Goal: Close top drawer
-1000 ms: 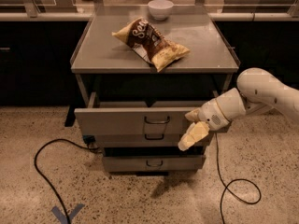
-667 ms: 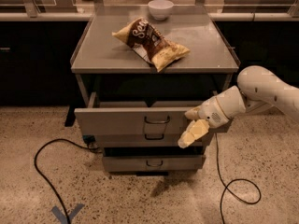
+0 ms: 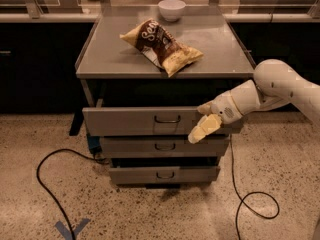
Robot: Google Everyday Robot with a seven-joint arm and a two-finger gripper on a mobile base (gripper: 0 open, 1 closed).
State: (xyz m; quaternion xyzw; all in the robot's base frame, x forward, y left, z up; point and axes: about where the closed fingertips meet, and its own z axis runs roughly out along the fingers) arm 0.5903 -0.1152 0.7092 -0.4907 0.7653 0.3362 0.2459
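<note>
the top drawer point(image 3: 130, 122) stands pulled out under the grey tabletop point(image 3: 215, 44), its front further forward than the middle drawer point(image 3: 130, 146). the hand point(image 3: 196, 124) is at the right part of this front, just beside the dark pull point(image 3: 167, 119). its two fingers are spread apart and hold nothing. a snack bag point(image 3: 162, 46) and a white bowl point(image 3: 171, 9) are on the tabletop.

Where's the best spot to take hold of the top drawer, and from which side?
Take the top drawer by the wire pull centred on its flat front, coming straight from the front, since it stands pulled out. The pincer is just right of that pull.
</note>
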